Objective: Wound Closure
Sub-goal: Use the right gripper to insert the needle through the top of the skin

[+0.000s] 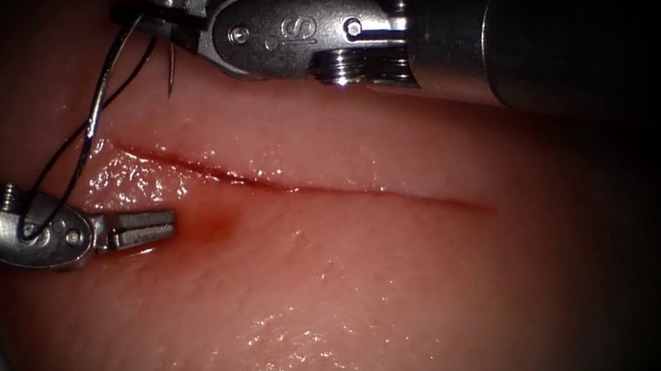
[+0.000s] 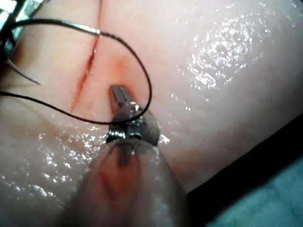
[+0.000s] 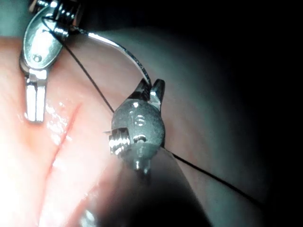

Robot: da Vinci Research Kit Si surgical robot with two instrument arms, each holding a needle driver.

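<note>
The right tool (image 1: 147,13) is gripping the curved needle (image 1: 101,84) near one end of its curve, above the left end of the cut (image 1: 296,186), with the needle clear of the tissue (image 1: 364,294). The left tool (image 1: 146,227) is resting with jaws closed on nothing, just below the cut beside a patch of red fluid (image 1: 218,221). The thread (image 1: 56,165) is looping over the left tool's wrist. Risk as judged: that loop could be snagging on the wrist, dragging the needle or tearing the cut's edge. Legible writing: the right tool's body is showing what reads as "S".
</note>
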